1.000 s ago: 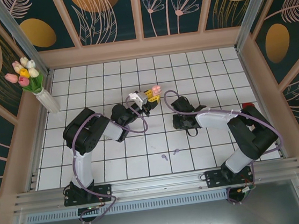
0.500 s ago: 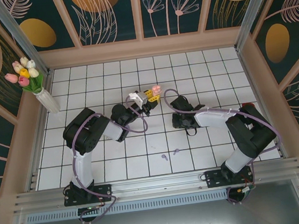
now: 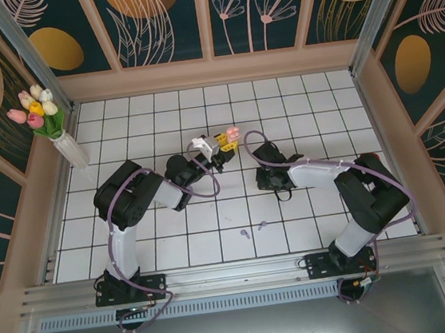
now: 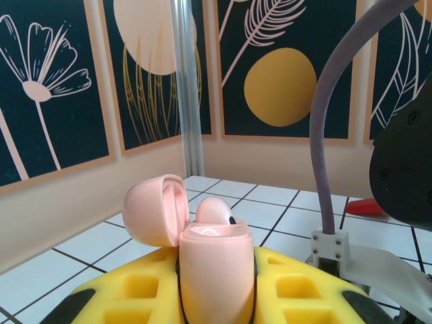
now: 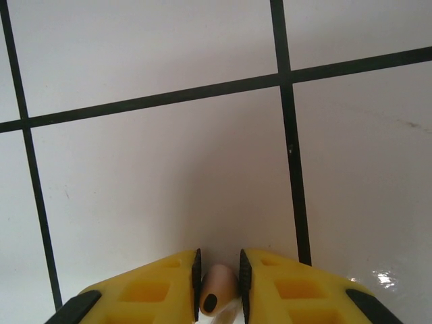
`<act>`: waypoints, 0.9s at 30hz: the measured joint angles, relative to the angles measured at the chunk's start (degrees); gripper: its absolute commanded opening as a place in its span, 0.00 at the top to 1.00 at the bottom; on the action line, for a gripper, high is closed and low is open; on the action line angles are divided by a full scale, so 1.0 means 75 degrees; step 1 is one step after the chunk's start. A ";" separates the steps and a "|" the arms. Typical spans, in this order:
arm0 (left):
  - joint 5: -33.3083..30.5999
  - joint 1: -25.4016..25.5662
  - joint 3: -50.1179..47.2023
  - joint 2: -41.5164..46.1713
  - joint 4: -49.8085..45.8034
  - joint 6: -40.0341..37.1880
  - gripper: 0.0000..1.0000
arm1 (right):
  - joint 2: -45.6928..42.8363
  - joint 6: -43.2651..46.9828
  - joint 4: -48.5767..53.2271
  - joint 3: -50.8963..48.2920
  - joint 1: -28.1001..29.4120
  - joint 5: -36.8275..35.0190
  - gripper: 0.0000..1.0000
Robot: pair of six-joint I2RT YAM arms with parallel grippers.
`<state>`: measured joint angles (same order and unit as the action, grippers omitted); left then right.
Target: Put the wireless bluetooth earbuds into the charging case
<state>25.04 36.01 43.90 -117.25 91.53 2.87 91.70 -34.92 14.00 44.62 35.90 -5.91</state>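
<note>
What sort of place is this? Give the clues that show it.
Probably a staged robot test booth, not a real room: a white gridded table, painted botanical wall panels, and an aluminium rail carrying the left arm and right arm.

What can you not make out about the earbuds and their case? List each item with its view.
- Left wrist view: the pink case has its base cut off by the bottom edge; its front wall hides the sockets.
- Right wrist view: the pink earbud between the right fingers has its lower part cut off by the bottom edge.
- Top view: the two purple earbuds are too small to show which way they lie.
</note>
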 measured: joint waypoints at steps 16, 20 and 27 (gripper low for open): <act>0.0000 0.0000 0.0000 -0.0003 0.0000 0.0000 1.00 | -0.0009 0.0003 -0.0070 0.0006 0.0277 -0.0434 0.86; 0.0000 0.0000 0.0000 -0.0003 0.0000 0.0003 1.00 | -0.0055 0.0003 -0.0064 0.0006 0.0280 -0.0434 0.87; 0.0000 0.0000 0.0000 0.0000 0.0000 0.0012 1.00 | -0.0356 0.0003 -0.0067 -0.0006 0.0277 -0.0431 0.87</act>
<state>25.04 36.01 43.90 -117.25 91.53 2.96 89.03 -34.89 13.50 44.58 37.98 -9.15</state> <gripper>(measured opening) 0.237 0.130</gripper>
